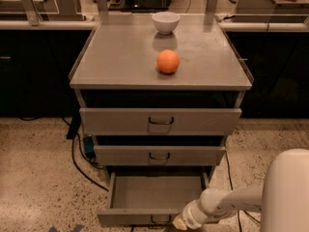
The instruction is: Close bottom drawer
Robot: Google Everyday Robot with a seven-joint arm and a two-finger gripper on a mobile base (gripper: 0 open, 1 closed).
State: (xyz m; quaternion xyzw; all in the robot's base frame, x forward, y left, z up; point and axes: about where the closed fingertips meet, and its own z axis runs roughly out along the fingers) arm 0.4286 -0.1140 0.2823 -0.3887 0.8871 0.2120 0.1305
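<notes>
The bottom drawer (157, 192) of the grey metal cabinet (120, 57) is pulled out, and its shallow tray is empty. Its narrow front panel (130, 217) has a small dark loop handle (160, 220) near the frame's bottom edge. My gripper (179, 224) is at the end of the white arm (227, 204) that reaches in from the lower right. It sits at the right part of the drawer's front panel, just right of the handle, and is partly cut off by the frame's bottom edge.
The middle drawer (159, 155) and top drawer (160, 121) stand slightly out. An orange (168, 61) and a white bowl (165, 22) sit on the cabinet top. Black cables (79, 163) lie on the speckled floor at left. Dark counters stand behind.
</notes>
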